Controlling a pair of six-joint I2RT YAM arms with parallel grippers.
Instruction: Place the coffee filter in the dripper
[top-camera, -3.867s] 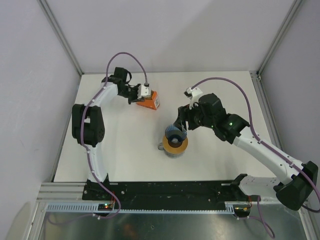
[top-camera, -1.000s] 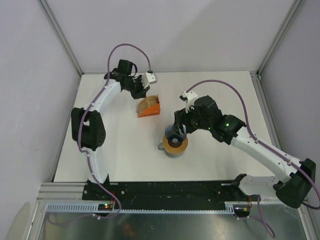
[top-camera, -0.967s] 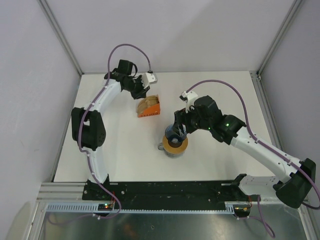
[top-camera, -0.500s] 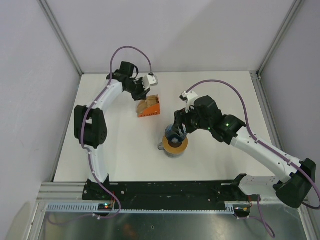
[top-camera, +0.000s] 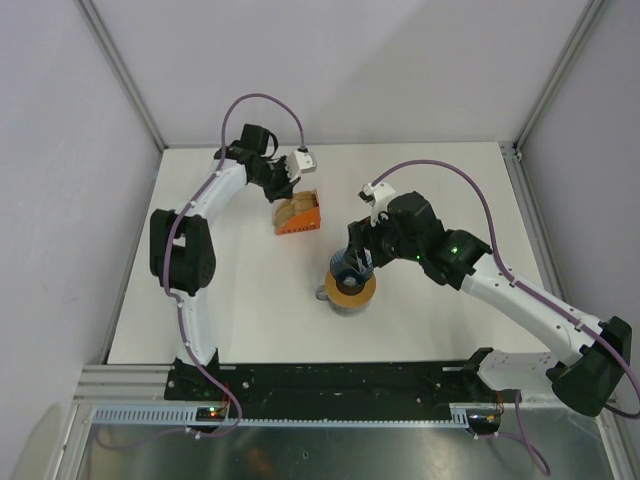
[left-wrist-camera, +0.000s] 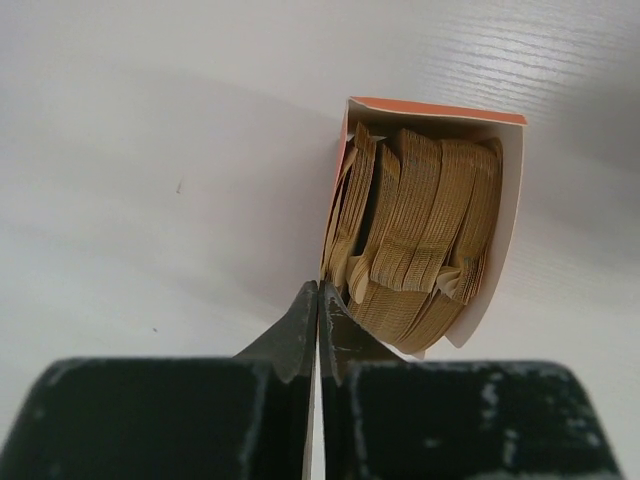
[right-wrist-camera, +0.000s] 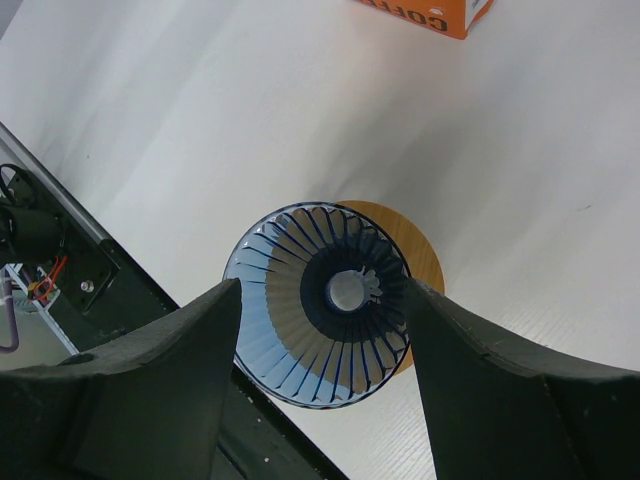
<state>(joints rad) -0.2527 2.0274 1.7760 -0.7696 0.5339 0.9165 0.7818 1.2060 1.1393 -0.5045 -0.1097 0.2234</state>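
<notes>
- My left gripper (left-wrist-camera: 318, 296) has its jaws pressed together, the tips at the far edge of the orange box's (left-wrist-camera: 430, 107) open mouth.
- Whether a sheet of paper is nipped between those tips, I cannot tell from the wrist view.
- The coffee filters (left-wrist-camera: 420, 220) stand on edge as a packed tan stack inside the orange box, their rounded edges fanned toward the camera.
- The orange box lies on its side on the white table (top-camera: 450, 190).
- My right gripper (right-wrist-camera: 320, 290) is spread wide and clamped on the dripper (right-wrist-camera: 290, 330), one finger on either side of its rim.
- The dripper hangs to the near right of the orange box, well apart from it.
- Directly under the dripper, slightly offset, sits the grey cup (top-camera: 350, 292).
</notes>
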